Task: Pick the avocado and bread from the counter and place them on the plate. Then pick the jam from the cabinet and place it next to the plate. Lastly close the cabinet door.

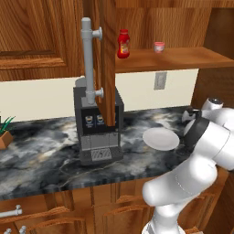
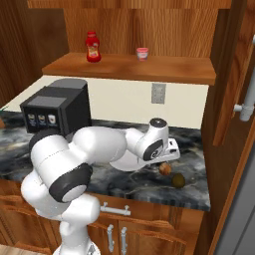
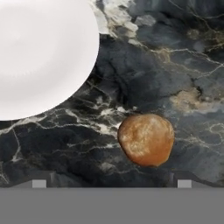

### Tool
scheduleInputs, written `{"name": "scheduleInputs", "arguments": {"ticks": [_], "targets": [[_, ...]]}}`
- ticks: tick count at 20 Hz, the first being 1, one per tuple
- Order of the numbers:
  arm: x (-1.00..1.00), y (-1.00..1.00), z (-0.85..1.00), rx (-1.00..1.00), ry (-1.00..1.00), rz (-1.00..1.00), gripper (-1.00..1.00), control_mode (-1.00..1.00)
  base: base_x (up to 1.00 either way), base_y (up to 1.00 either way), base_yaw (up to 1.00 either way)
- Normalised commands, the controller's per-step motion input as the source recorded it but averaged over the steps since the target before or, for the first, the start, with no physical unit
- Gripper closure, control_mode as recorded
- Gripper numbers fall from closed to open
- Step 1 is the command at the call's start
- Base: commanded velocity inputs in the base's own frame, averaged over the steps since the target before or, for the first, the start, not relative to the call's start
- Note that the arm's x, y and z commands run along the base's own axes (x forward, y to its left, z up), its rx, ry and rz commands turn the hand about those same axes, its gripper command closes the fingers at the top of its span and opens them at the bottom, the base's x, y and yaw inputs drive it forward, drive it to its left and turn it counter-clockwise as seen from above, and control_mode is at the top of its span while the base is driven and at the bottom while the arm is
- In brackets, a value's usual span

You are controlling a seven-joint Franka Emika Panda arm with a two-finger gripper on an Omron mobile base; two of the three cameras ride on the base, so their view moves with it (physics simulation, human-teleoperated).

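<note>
1. We take the white plate as our landmark. It lies flat on the dark marble table and, in the left base view and hand view, nothing is on it, so we judge that no step of the task is done yet.
2. Well to the left of the plate stands a black coffee machine, clear of the work area.
3. Above the plate, on the shelf of the open cabinet, a red bottle stands to the left and the small pink jam to the right, well apart from each other. The jam is yet to be fetched.
4. Just over the plate's right edge hangs the hand, facing down at the table. Its two finger tips stand wide apart at the bottom of the hand view with nothing between them, so it holds nothing.
5. Just right of the plate, the brown bread rests on the table, below the hand and apart from the plate's rim.
6. Further right again sits the dark green avocado, just beside the bread. Both are left to be placed.
7. Far right, the cabinet door hangs open over the table's end with its grey bar handle beyond. We judge it could crowd the arm's reach for the jam. Closing it comes last.
</note>
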Motion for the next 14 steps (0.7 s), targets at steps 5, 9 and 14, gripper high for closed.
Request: {"name": "scheduleInputs", "arguments": {"ticks": [5,9,14], "targets": [[0.21,-0.10,-0.09,0.00,0.00,0.00,-1.00,-1.00,0.00,0.00,0.00],[0.11,-0.15,-0.12,0.00,0.00,0.00,-1.00,-1.00,0.00,0.00,0.00],[0.16,-0.08,-0.11,0.00,0.00,0.00,-1.00,-1.00,0.00,0.00,0.00]]}}
